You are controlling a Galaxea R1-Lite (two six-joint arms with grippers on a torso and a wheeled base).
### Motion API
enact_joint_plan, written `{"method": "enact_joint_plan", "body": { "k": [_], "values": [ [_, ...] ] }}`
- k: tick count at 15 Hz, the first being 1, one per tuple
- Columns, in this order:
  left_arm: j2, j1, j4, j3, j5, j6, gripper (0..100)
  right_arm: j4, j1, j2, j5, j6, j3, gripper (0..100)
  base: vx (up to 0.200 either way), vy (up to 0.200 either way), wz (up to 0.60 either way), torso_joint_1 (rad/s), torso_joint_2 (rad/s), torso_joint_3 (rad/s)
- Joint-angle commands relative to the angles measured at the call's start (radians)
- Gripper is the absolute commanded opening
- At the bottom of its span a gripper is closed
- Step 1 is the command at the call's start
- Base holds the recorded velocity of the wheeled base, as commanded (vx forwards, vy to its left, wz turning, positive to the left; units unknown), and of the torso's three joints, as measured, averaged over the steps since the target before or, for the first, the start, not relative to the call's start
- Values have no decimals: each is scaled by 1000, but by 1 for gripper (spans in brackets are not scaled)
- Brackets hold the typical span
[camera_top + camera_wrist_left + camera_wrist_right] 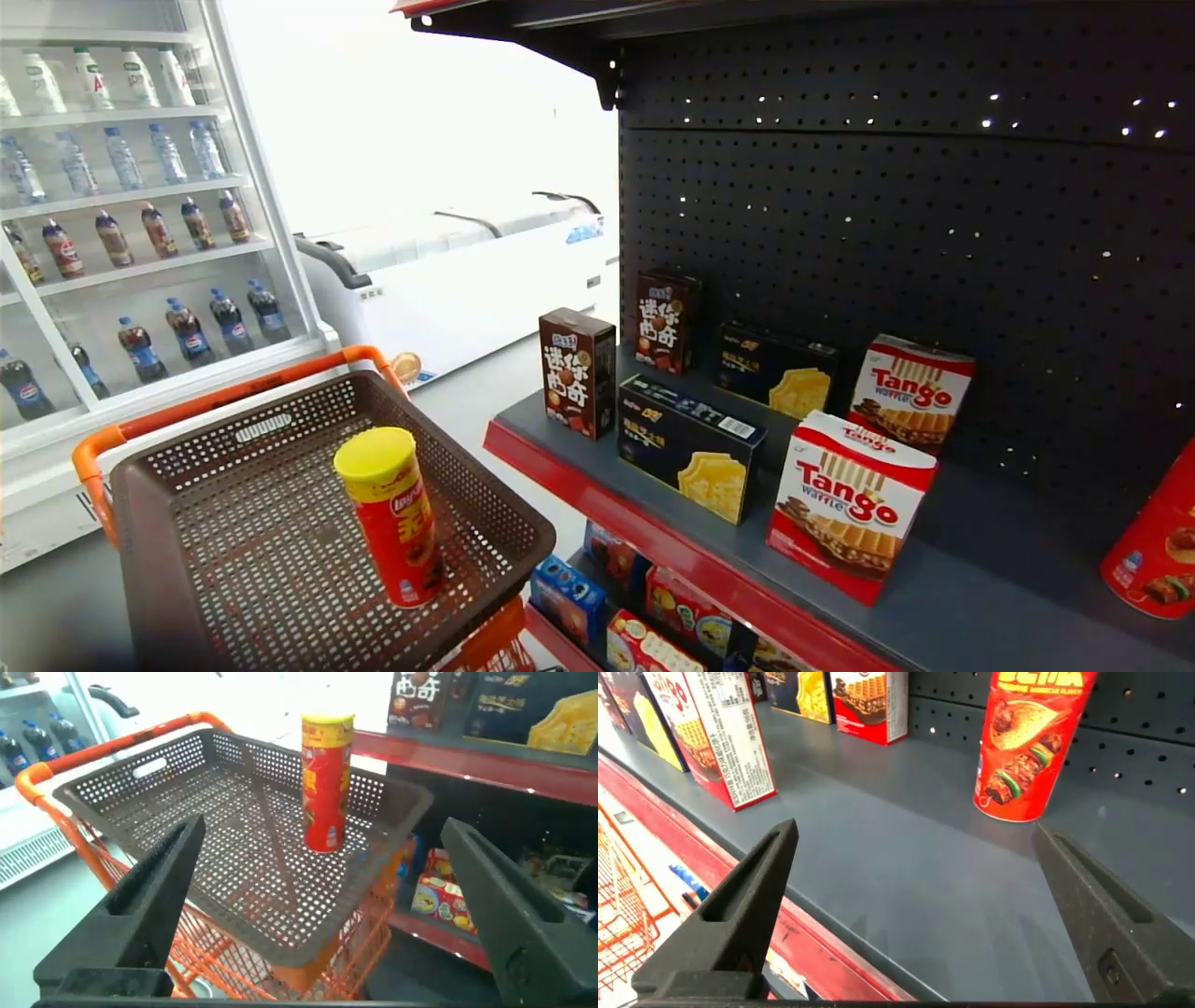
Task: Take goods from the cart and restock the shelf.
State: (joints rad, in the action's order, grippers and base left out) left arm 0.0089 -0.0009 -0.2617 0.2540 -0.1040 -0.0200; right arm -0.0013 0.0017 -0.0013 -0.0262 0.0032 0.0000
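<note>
The red cylindrical snack can with a yellow plastic lid (pixel 392 518) (pixel 327 784) stands upright in the brown perforated plastic basket (pixel 233 569) (pixel 177 803) of the orange cart (pixel 233 387). It sits on the basket floor near the shelf-side edge, with its long axis vertical and its lid on top. The left gripper (pixel 322 829) is spread wide and holds nothing. It hangs outside the basket, and the can sits well beyond the fingertips, in line with the gap between them.

The right gripper (pixel 915 833) is also spread wide and empty, above a bare stretch of the grey shelf board (pixel 906 896) (pixel 943 597). A red printed canister (pixel 1027 747) (pixel 1158 551) stands upright at the board's back edge, closer to one finger than the other. Red-and-white wafer boxes (pixel 850 504) stand farther along the board.
</note>
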Motion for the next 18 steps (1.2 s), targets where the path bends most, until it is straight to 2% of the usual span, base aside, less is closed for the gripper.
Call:
{"method": "enact_joint_plan", "body": {
  "k": [1, 2, 4, 5, 6, 7, 8, 9, 12, 15, 18],
  "values": [
    [115, -13, -106, 154, -22, 0, 100, 0, 0, 1, 0, 0, 0, 100, 0, 0, 0, 0, 0, 0],
    [263, -28, -97, 214, -20, -3, 100, 0, 0, 1, 0, 0, 0, 100, 0, 0, 0, 0, 0, 0],
    [431, -27, -24, 254, -20, -11, 100, 0, 0, 1, 0, 0, 0, 100, 0, 0, 0, 0, 0, 0],
    [536, -30, 70, 255, -22, -21, 100, 0, 0, 1, 0, 0, 0, 100, 0, 0, 0, 0, 0, 0],
    [566, -31, 104, 254, -22, -21, 100, 0, 0, 1, 0, 0, 0, 100, 0, 0, 0, 0, 0, 0],
    [672, -36, 183, 243, -37, -18, 100, 0, 0, 1, 0, 0, 0, 100, 0, 0, 0, 0, 0, 0],
    [691, -44, 191, 240, -51, -18, 100, 0, 0, 1, 0, 0, 0, 100, 0, 0, 0, 0, 0, 0],
    [752, -59, 196, 234, -92, -18, 100, 0, 0, 1, 0, 0, 0, 100, 0, 0, 0, 0, 0, 0],
    [859, -64, 217, 179, -105, -23, 100, 0, 0, 1, 0, 0, 0, 100, 0, 0, 0, 0, 0, 0],
    [1065, -74, 427, 116, -102, -24, 100, 0, 0, 1, 0, 0, 0, 100, 0, 0, 0, 0, 0, 0],
    [1243, -71, 602, 102, -100, -26, 100, 0, 0, 1, 0, 0, 0, 100, 0, 0, 0, 0, 0, 0]
  ]
}}
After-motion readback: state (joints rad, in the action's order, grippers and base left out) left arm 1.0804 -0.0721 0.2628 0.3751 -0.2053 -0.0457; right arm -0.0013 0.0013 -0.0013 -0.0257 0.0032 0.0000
